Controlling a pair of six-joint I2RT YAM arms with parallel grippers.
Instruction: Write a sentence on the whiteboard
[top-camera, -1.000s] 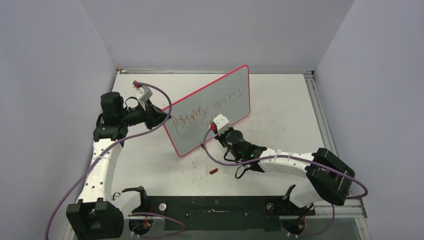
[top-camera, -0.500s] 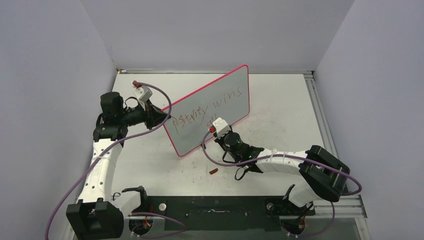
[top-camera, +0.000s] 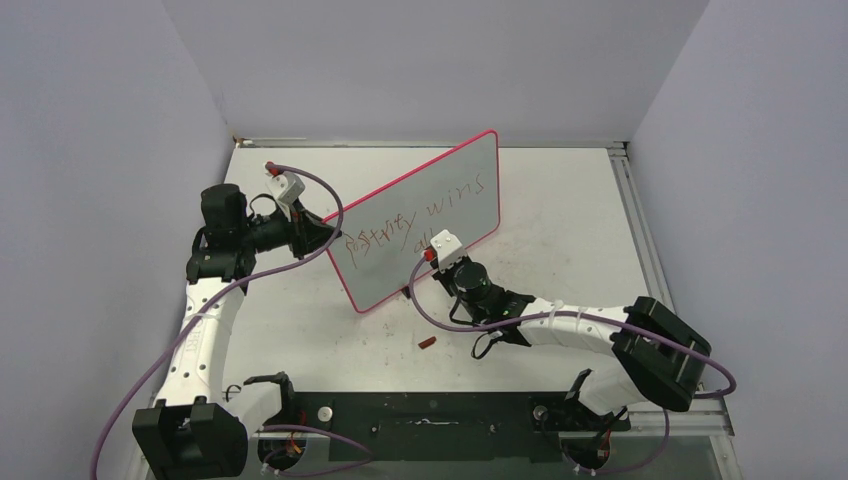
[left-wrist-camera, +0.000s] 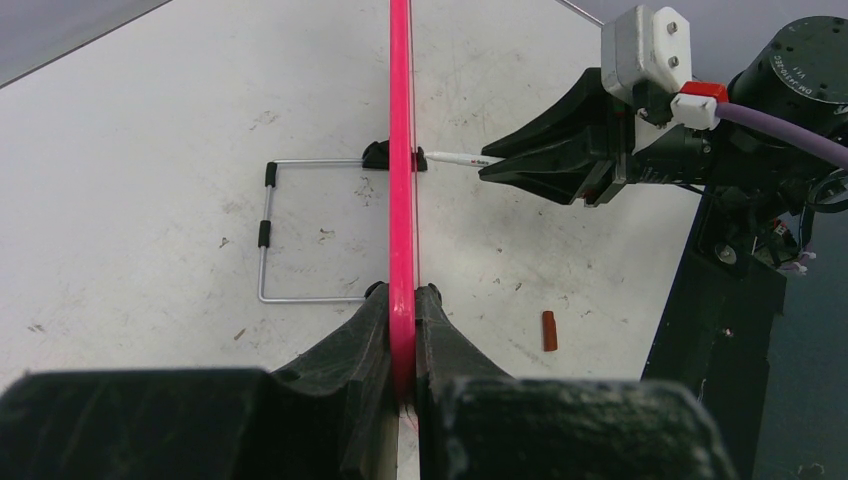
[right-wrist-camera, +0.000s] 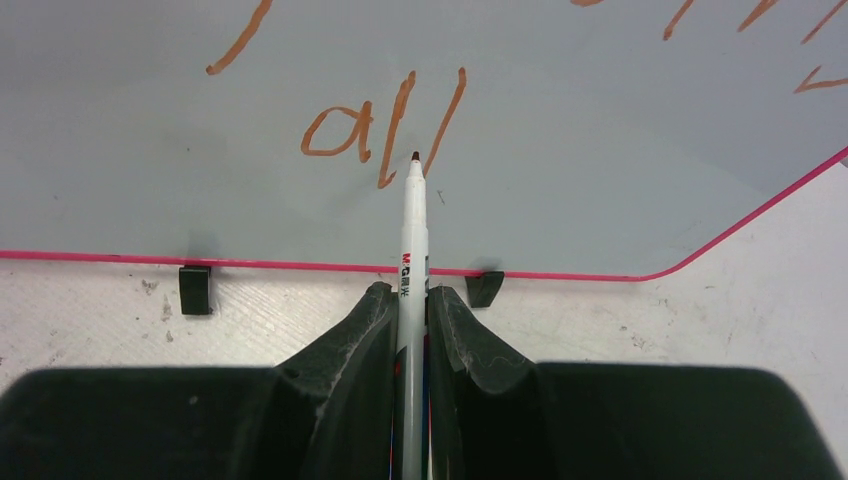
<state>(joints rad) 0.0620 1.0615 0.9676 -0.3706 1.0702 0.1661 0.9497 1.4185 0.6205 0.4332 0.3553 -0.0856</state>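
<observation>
**Left.** Your left gripper (left-wrist-camera: 402, 300) was closed tight on the red rim of the whiteboard (top-camera: 420, 200), at the board's left end.
- The board stood upright on the table (top-camera: 570, 220), running from near-left to far-right. It rested on small black feet, with a wire stand (left-wrist-camera: 300, 240) behind it.
- The pinch took the rim only.
- Risk, as I judged it: a firm push from the pen side could swing the board about that one grip or skid its feet, and any further strokes would wander.

**Centre.** The sentence (top-camera: 415, 222) sat on the face in two dark-red lines, roughly "postrity wins" above and "all" below.
- The writing looked close to done, if not done.
- The main hazard was a stray mark across finished letters, or a finger brushing the ink and smearing it.
- A small red piece (top-camera: 428, 343), likely the pen's cap, lay on the table in front of the board and near your right forearm. A low sweep of that arm could knock it away.

**Right.** Your right gripper (right-wrist-camera: 412, 300) was shut on the marker (right-wrist-camera: 413, 230), with the barrel pinched between both fingers.
- The tip pointed at the board between the two strokes of the "ll". I could not tell whether it was touching.
- If it was, a sideways retreat would drag a line through the word. Pulling straight back seemed safer.
- Heavy pressure might also slide the barrel back in your grip.
</observation>
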